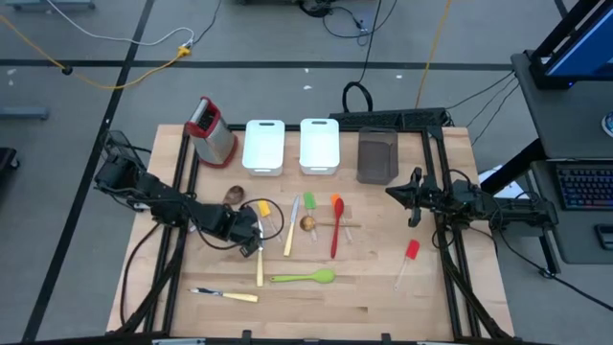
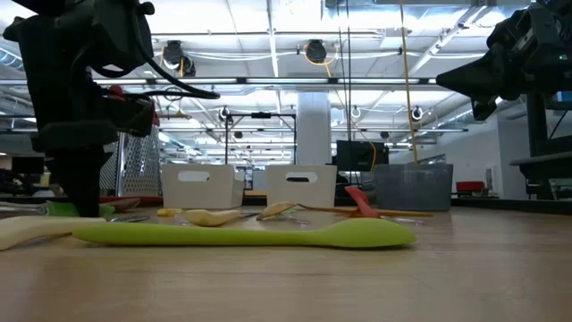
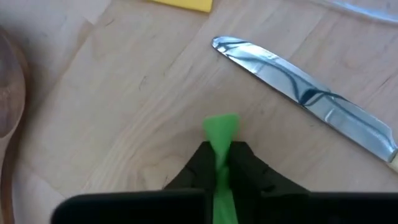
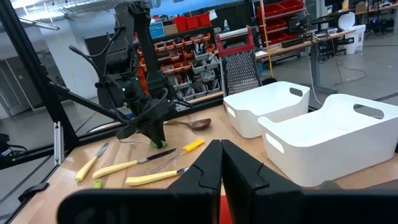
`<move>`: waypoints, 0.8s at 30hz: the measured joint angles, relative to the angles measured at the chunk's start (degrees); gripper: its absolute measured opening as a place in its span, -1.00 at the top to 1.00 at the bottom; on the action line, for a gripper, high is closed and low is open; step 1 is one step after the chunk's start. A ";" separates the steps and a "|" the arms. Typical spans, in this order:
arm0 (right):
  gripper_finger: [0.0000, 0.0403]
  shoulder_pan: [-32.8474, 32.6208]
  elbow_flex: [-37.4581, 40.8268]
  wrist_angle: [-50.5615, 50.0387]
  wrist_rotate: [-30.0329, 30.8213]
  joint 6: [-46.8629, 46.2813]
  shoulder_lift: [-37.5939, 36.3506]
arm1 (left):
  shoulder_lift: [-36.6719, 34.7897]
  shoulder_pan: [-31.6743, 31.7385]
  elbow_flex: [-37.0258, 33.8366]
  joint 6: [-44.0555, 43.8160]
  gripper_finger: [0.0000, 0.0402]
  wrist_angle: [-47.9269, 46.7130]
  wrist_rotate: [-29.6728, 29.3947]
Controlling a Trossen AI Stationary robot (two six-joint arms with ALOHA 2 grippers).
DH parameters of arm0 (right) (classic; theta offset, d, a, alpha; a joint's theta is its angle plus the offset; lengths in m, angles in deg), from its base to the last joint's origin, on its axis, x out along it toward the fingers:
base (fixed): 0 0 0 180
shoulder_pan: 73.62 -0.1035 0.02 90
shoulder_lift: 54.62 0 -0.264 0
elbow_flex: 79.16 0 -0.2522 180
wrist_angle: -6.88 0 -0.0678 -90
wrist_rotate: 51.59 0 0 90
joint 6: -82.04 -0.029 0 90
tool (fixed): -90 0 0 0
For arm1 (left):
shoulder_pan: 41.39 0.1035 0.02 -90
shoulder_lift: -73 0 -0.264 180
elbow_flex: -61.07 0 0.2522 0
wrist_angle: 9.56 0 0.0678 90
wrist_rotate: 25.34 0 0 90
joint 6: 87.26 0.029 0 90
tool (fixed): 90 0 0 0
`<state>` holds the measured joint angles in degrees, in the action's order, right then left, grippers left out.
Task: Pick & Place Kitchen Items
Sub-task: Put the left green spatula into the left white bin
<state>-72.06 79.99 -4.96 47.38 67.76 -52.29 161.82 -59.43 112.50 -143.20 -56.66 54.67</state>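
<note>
My left gripper (image 1: 255, 240) stands over the table's left middle, pointing down, shut on a small green utensil (image 3: 220, 134). Beside it lie a steel knife (image 3: 298, 87), a yellow spatula (image 1: 261, 208) and a wooden spoon (image 1: 233, 195). Flat on the table farther right are a long green spoon (image 1: 305, 278), a green spatula (image 1: 309, 203), an orange spatula (image 1: 336, 203), a red spoon (image 1: 335, 238) and a red spatula (image 1: 411, 251). My right gripper (image 1: 393, 193) hangs shut above the right side, holding nothing. My left gripper pinches the green utensil between its two fingers (image 3: 245, 165), just behind its flat flared end (image 3: 221, 124), which sticks out past the fingertips. The fingers come from above, pointing down. The end sits at the tabletop; whether it is lifted I cannot tell.
Two white bins (image 1: 264, 146) (image 1: 319, 145) and a dark bin (image 1: 377, 155) line the far edge, with a steel grater with a red top (image 1: 211, 129) at their left. Two cream-handled knives (image 1: 259, 266) (image 1: 226, 294) lie near the front left.
</note>
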 joint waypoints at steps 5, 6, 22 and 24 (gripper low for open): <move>0.98 0.00 0.00 0.00 0.00 -0.02 0.00 | -0.77 0.07 -0.14 -0.32 0.96 -0.01 0.78; 0.98 0.00 0.00 0.00 0.00 -0.01 -0.02 | -1.12 0.15 -0.25 -0.41 0.96 -0.04 1.15; 0.98 0.00 0.00 0.00 0.00 0.00 -0.02 | -6.62 3.27 -0.74 0.41 0.97 -2.28 7.38; 0.98 -0.02 0.00 0.00 0.00 0.00 -0.01 | -6.67 3.89 -0.72 0.76 0.97 -2.28 8.37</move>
<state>-72.08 79.99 -4.96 47.38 67.76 -52.30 155.15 -55.54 111.78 -142.44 -58.94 63.05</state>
